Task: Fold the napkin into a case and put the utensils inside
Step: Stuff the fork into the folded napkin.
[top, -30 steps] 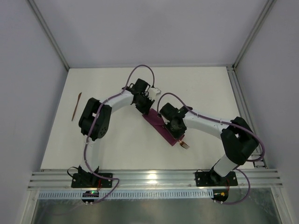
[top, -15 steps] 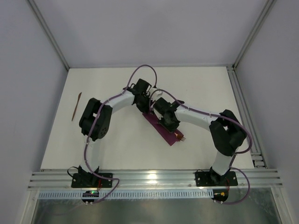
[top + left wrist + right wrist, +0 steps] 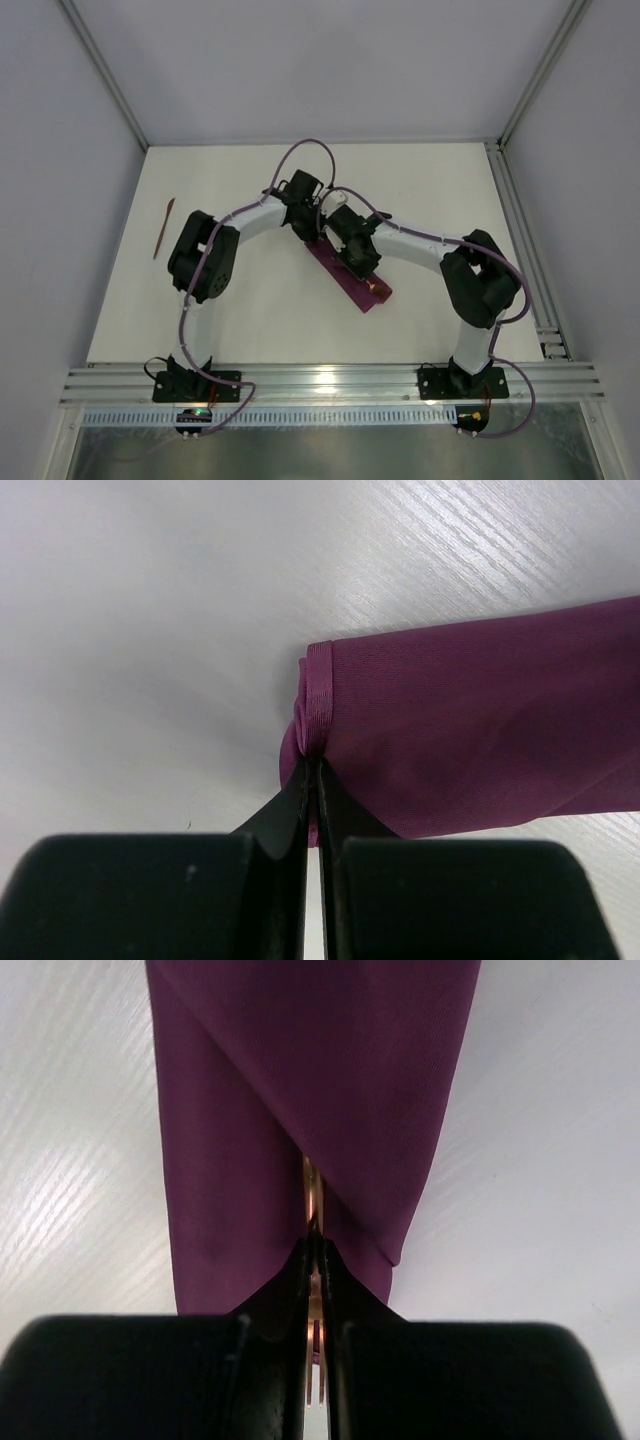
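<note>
The napkin is folded into a narrow plum-purple case (image 3: 345, 275) lying diagonally mid-table. My left gripper (image 3: 310, 233) is at its far end, shut on a bunched bit of the cloth's edge (image 3: 316, 720). My right gripper (image 3: 357, 266) hovers over the case's near half, shut on the brown fork (image 3: 312, 1192). The fork's handle runs under the diagonal flap of the case (image 3: 330, 1080), and its tines (image 3: 315, 1385) stick out behind the fingertips. A sliver of the fork (image 3: 375, 287) shows near the case's near end. The slim knife-like stick (image 3: 162, 228) lies alone at the table's far left.
The white table (image 3: 250, 310) is fenced by grey walls at the sides and back. A metal rail (image 3: 505, 210) runs along the right edge, and aluminium bars (image 3: 330, 385) carrying the arm bases cross the front. Purple cables loop above both wrists.
My right gripper has slid up and left along the case, carrying the fork into the fold so only its tip shows. My left gripper has shut on the cloth's far end.
</note>
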